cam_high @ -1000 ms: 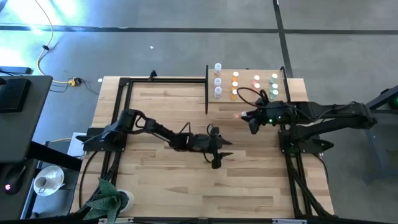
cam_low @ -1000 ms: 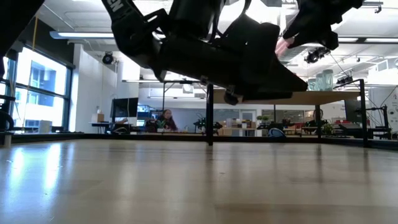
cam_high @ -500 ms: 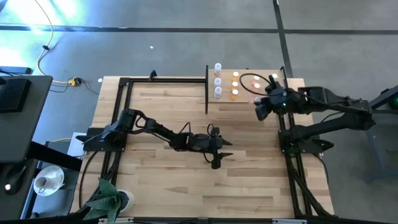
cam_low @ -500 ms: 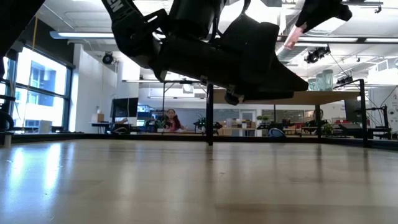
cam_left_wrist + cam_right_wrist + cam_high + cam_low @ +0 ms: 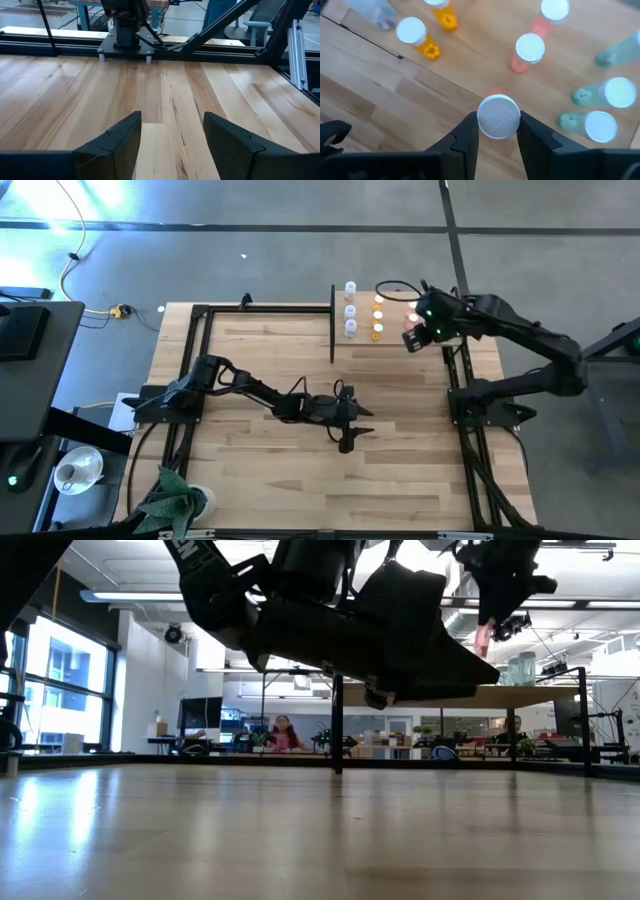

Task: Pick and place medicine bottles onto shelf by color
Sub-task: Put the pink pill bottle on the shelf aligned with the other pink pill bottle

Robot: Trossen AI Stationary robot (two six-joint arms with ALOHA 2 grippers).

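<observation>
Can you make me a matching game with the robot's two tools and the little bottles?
Things:
1. left tool
2. right tool
3. orange bottles
4. green bottles

States or places:
A. standing on the shelf, beside the pink bottles, on the side away from the clear ones
B. open and empty, over the bare tabletop
C. standing on the shelf, between the clear and pink bottles
D. shut on a pink bottle, above the shelf

Pairs: 1-B, 2-D, 3-C, 4-A
</observation>
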